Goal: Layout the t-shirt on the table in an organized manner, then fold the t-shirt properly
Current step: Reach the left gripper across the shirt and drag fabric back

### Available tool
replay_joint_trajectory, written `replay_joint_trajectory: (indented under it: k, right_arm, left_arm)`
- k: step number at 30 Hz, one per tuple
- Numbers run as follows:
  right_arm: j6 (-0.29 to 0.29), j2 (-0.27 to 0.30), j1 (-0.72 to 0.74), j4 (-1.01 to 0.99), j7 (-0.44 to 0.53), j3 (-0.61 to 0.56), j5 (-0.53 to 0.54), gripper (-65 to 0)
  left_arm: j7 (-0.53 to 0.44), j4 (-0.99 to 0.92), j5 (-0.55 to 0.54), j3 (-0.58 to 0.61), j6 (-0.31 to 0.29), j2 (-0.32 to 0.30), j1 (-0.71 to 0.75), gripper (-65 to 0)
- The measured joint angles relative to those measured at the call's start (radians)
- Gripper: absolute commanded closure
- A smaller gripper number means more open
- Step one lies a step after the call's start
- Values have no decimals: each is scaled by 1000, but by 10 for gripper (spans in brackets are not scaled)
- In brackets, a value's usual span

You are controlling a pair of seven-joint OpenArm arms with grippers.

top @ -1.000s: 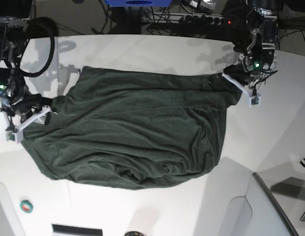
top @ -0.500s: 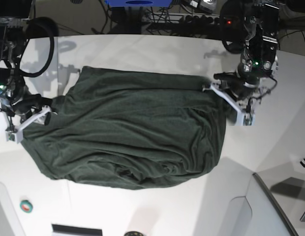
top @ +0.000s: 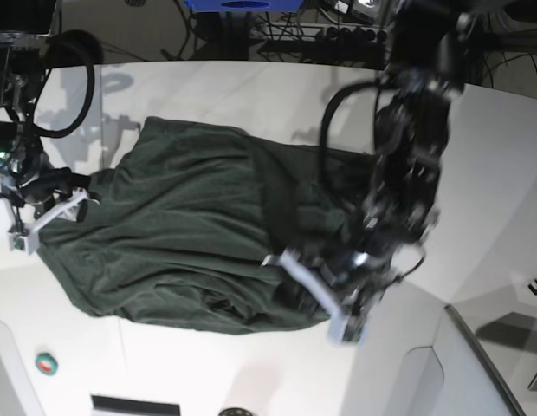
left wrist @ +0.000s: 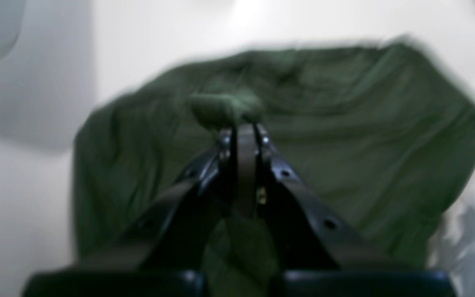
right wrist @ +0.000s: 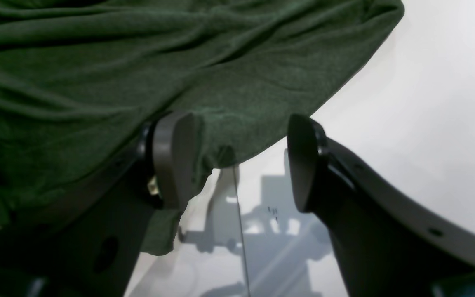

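The dark green t-shirt (top: 182,225) lies spread on the white table (top: 251,87), its right part lifted and drawn over the middle. My left gripper (top: 277,260) hangs above the shirt's front right part. In the left wrist view the left gripper (left wrist: 241,128) is shut on a bunched bit of the t-shirt (left wrist: 344,144). My right gripper (top: 78,201) sits at the shirt's left edge. In the right wrist view the right gripper (right wrist: 237,161) is open, straddling the hem of the t-shirt (right wrist: 138,62) just above the table (right wrist: 427,103).
A small red and green round object (top: 46,364) lies at the front left. A grey panel (top: 476,364) fills the front right corner, with a black hook (top: 535,286) near it. Cables and a power strip (top: 338,35) run behind the table. A thin seam (right wrist: 239,214) crosses the tabletop.
The left gripper shut on the shirt's right edge and carried it left and toward the front, folding that side over the body. The right arm stayed put.
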Motion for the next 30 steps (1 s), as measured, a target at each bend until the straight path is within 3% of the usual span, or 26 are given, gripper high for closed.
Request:
replay_joint_trajectory:
  k: [7,12,21,23,24,27,30]
  right_arm:
    - [0,0,-27,0,-46,7,2,-335]
    - [0,-1,-40,0,-43,7,4,-335]
    - [0,-61,-61,0,-47,5,10,-339]
    - [0,-80,-64,0,-48,10,0,-341]
    - [0,-86,-64,0,-52,10,0,-341]
    - [0,-111,-64,-10,-127,6,3,-341]
    - [0,-140,-59,-84,-141,7,3,-341]
  left_arm:
    - [-227,-383,6,1,9,163,-235,0]
    - [-384,-660,3,3,8,235,-351,0]
    - [-507,-919,0,2,11,238,-421,-8]
    - [-501,-938,2,2,13,234,-402,-171]
    - [-505,-938,0,3,11,232,-393,-212]
    - [-508,-901,0,2,9,215,-354,-234]
    - [-506,-844,2,-4,11,179,-304,-239]
